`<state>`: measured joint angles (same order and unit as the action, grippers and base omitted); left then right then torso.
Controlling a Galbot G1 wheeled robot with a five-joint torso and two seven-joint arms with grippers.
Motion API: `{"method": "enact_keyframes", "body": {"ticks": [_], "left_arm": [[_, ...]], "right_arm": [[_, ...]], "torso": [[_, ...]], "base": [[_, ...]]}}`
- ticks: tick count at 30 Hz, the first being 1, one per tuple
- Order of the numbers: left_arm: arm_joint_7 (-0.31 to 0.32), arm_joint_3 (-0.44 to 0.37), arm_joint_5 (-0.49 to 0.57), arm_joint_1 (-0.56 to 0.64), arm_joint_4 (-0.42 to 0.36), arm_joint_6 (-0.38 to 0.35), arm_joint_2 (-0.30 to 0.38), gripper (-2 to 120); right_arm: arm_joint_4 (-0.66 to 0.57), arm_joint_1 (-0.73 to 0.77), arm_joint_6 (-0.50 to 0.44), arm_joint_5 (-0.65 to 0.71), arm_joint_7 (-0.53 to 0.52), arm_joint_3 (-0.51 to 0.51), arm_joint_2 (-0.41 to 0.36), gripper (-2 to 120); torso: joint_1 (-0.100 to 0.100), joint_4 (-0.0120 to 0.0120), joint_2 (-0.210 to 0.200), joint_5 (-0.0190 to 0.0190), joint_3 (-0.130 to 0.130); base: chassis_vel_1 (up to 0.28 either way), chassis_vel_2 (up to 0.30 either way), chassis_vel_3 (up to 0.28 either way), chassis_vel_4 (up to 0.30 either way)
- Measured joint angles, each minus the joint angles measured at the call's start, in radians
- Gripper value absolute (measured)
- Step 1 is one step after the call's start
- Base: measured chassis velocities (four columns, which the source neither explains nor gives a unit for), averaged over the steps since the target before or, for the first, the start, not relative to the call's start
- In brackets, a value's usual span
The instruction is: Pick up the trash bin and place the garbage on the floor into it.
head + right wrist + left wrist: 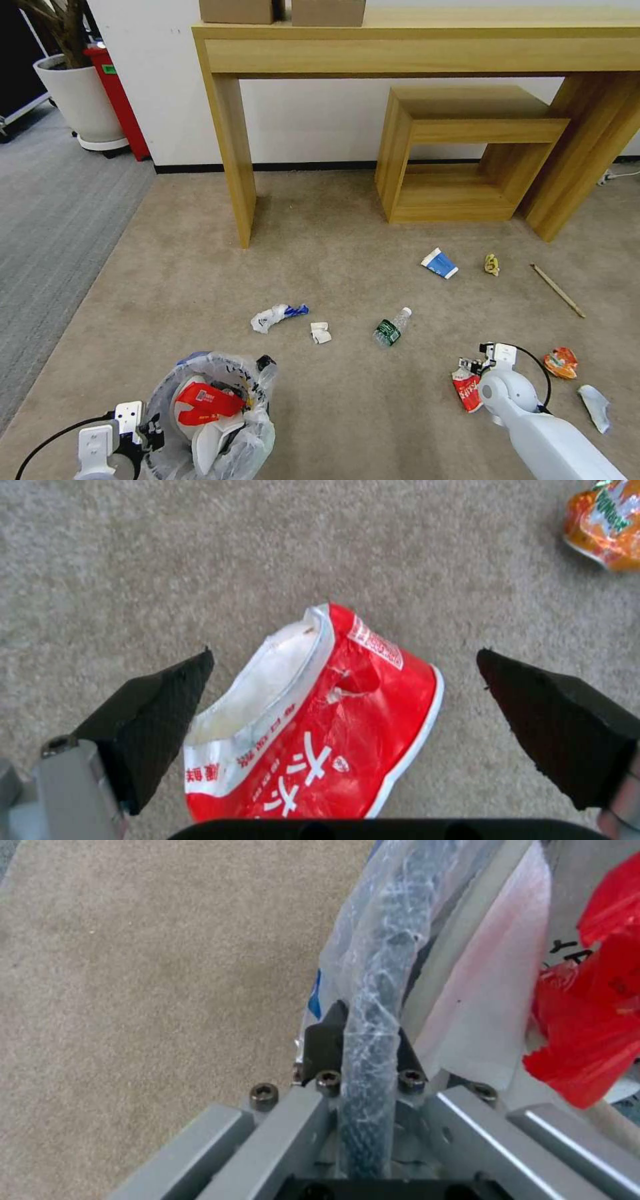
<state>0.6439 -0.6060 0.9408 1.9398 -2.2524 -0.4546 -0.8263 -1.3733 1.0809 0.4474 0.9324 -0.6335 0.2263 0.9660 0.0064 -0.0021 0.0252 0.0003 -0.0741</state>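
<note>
My left gripper (pixel 363 1040) is clamped on the bag-lined round dark bin's (pixel 220 400) rim at seven o'clock; my right gripper (pixel 343 680) straddles a red crinkled paper cup, fingers apart, at four o'clock.

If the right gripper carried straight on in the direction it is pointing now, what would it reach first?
Most likely the red paper cup. The right gripper is open and points down at the floor, with the cup lying between its fingertips. How much gap remains above it is hard to judge.
</note>
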Motion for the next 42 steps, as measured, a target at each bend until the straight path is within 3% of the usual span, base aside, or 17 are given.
{"method": "enact_keyframes", "body": {"ticks": [19,31,34,36,38,42], "left_arm": [[0.029,-0.019,0.084,-0.01,-0.027,-0.005,0.046,0],[0.087,-0.045,0.237,-0.04,-0.065,0.006,0.082,0],[0.102,-0.059,0.288,-0.042,-0.08,0.01,0.096,0],[0.115,-0.074,0.334,-0.043,-0.097,0.013,0.109,0],[0.117,-0.077,0.341,-0.043,-0.101,0.014,0.11,0],[0.123,-0.088,0.362,-0.042,-0.113,0.017,0.112,0]], "right_arm": [[0.085,-0.019,-0.028,-0.053,0.021,-0.025,0.032,100],[0.129,-0.033,-0.046,-0.095,0.036,-0.039,0.053,99],[0.133,-0.035,-0.047,-0.101,0.033,-0.042,0.059,95],[0.141,-0.039,-0.051,-0.106,0.03,-0.046,0.061,82],[0.141,-0.039,-0.051,-0.107,0.03,-0.047,0.061,81],[0.144,-0.04,-0.054,-0.108,0.029,-0.049,0.062,63]], "torso": [[0.0,0.0,0.0,-0.0002,0.0],[0.0,0.0,0.0,-0.0002,0.0],[0.0,0.0,0.0,-0.0002,0.0],[0.0,0.0,0.0,-0.0002,0.0],[0.0,0.0,0.0,-0.0002,0.0],[0.0,0.0,0.0,-0.0002,0.0]], "base": [[0.0,0.0,0.0,0.0],[0.0,0.0,0.0,0.0],[0.0,0.0,0.0,0.0],[0.0,0.0,0.0,0.0],[0.0,0.0,0.0,0.0],[0.0,0.0,0.0,0.0]]}}
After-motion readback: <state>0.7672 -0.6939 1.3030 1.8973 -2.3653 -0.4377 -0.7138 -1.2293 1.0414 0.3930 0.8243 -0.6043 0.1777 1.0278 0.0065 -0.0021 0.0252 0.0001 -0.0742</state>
